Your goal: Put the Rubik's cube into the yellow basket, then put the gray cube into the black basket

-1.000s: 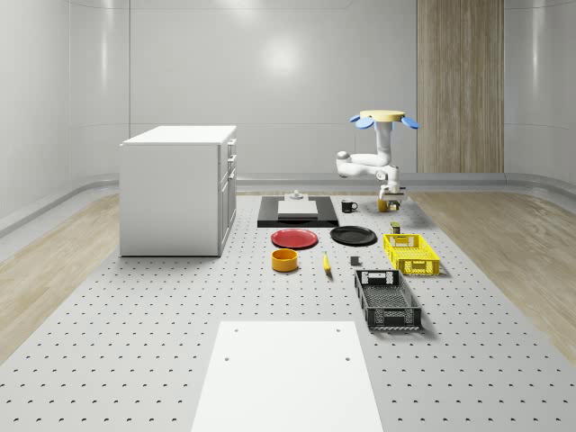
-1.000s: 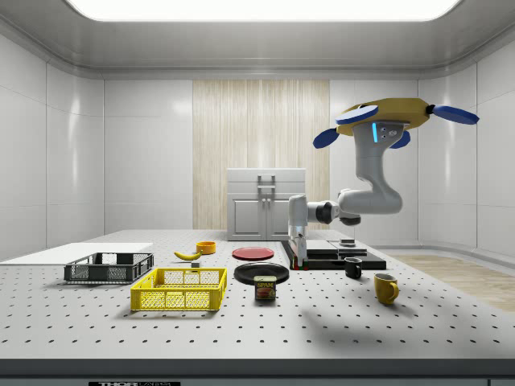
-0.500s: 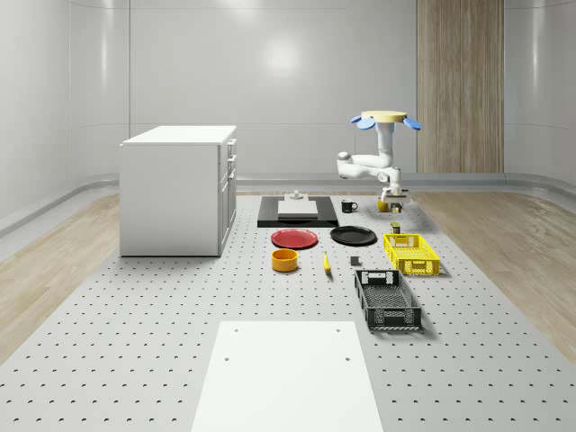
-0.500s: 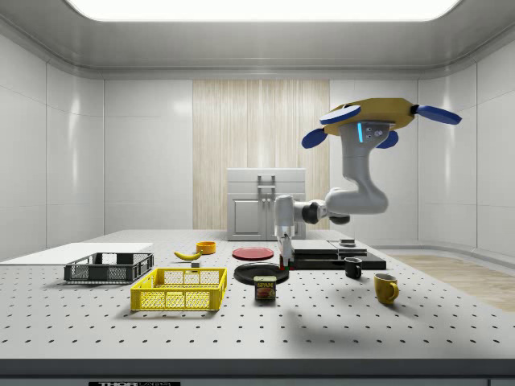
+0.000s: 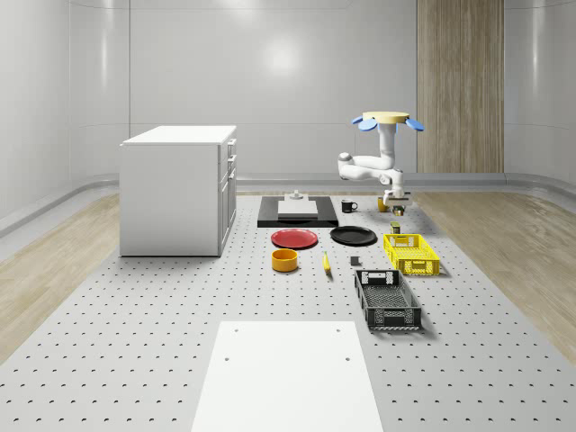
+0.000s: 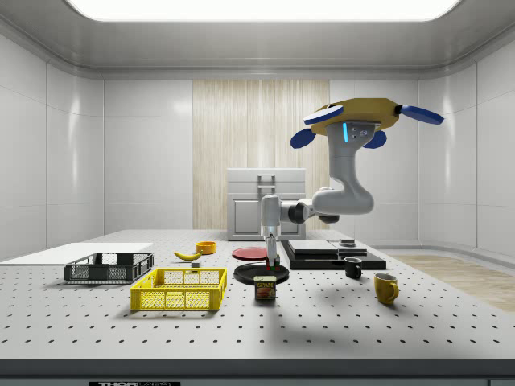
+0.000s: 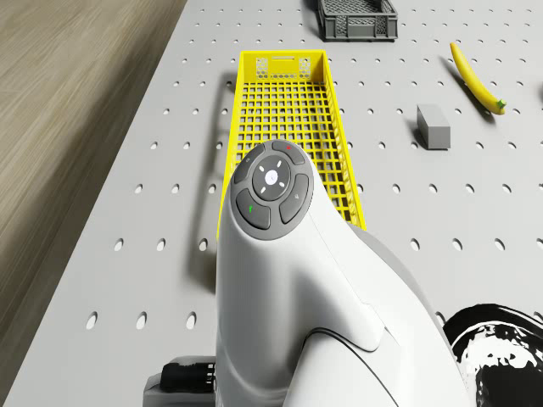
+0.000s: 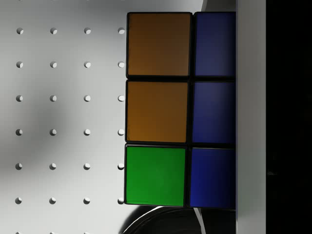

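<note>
The Rubik's cube (image 8: 157, 109) shows orange, green and blue tiles close up in the wrist view, held above the perforated table. My gripper (image 6: 273, 259) is shut on it and hangs low over the table by the black plate (image 6: 261, 273). The drone (image 6: 355, 119) hovers above the table's far right part (image 5: 389, 120), beyond the yellow basket (image 5: 411, 254). Under the arm's wrist (image 7: 271, 191) in the drone view lies the yellow basket (image 7: 284, 127). The gray cube (image 7: 433, 127) rests on the table beside it. Past it stands the black basket (image 5: 387, 300).
A Spam can (image 6: 265, 288) stands just below the gripper's level, near the yellow basket. A banana (image 7: 475, 78), an orange bowl (image 5: 284, 260), a red plate (image 5: 295, 238), a yellow mug (image 6: 385, 288), a black mug (image 6: 352, 268), a black tray (image 5: 298, 211) and a white cabinet (image 5: 180, 189) are around.
The drone and arm have moved toward the side view's left with the Rubik's cube in the gripper, nearer to the Spam can and the yellow basket.
</note>
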`<state>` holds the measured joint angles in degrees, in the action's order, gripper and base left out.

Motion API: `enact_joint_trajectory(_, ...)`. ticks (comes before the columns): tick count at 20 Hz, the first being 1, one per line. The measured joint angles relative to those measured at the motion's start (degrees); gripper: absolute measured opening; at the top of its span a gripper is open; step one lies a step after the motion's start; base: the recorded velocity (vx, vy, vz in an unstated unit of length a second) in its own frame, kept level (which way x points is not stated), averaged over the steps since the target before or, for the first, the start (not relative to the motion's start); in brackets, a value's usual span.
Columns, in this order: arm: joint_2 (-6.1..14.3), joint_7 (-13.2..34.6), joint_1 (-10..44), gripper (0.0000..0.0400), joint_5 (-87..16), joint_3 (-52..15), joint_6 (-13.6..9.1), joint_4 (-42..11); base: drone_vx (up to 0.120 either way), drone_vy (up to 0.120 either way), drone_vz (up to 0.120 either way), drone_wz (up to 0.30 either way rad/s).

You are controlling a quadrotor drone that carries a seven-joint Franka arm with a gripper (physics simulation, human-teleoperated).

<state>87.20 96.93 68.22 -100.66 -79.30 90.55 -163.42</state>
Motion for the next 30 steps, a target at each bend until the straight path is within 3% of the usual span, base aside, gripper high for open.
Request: enact_joint_trajectory(30, 2.1, 0.3, 0.4, 0.0321, 0.9, -0.3, 2.0, 0.1, 0.12, -0.009, 0.0, 0.0)
